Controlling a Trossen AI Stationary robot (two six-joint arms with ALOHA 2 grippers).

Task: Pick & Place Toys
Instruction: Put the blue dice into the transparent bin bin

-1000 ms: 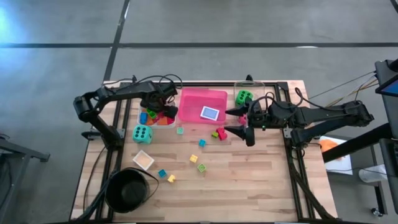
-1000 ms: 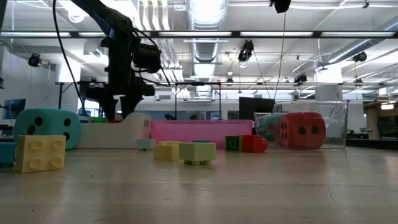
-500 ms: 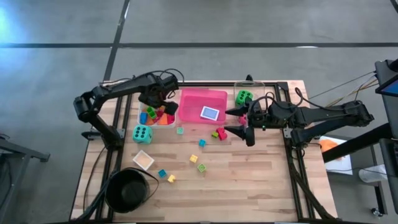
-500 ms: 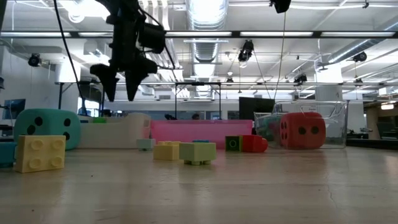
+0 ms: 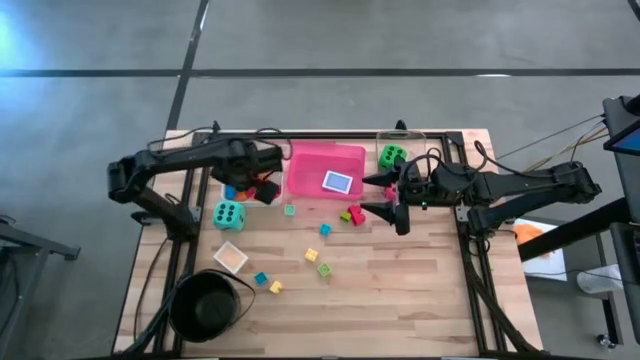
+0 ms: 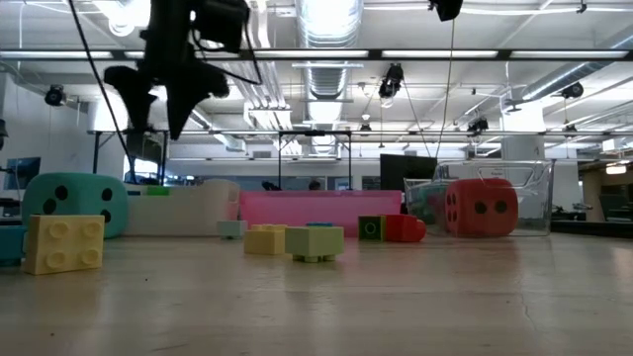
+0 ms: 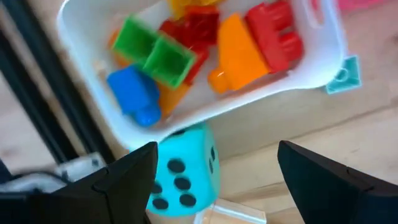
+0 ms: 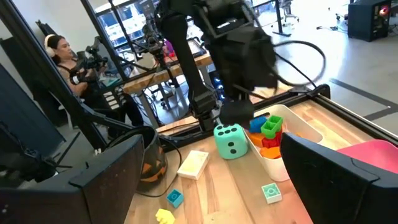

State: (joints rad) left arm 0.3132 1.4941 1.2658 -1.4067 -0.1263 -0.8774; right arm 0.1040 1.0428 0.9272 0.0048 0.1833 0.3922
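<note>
My left gripper hangs open, pointing down, high above the white tray that holds several red, orange, green and blue blocks. The teal die sits on the table against that tray's near side. In the low view the left gripper is well above the tray. My right gripper hovers open and level beside the pink tray, which holds a card. Several small blocks lie loose on the table.
A green die sits in the clear tray at the far edge, and a red die shows in the low view. A black bowl stands at the near left corner, a pale flat piece beside it. A person sits beyond the table.
My left gripper has opened wider over the white tray, then risen clear of it and drifted toward the table's left edge. The blocks stay in the tray.
</note>
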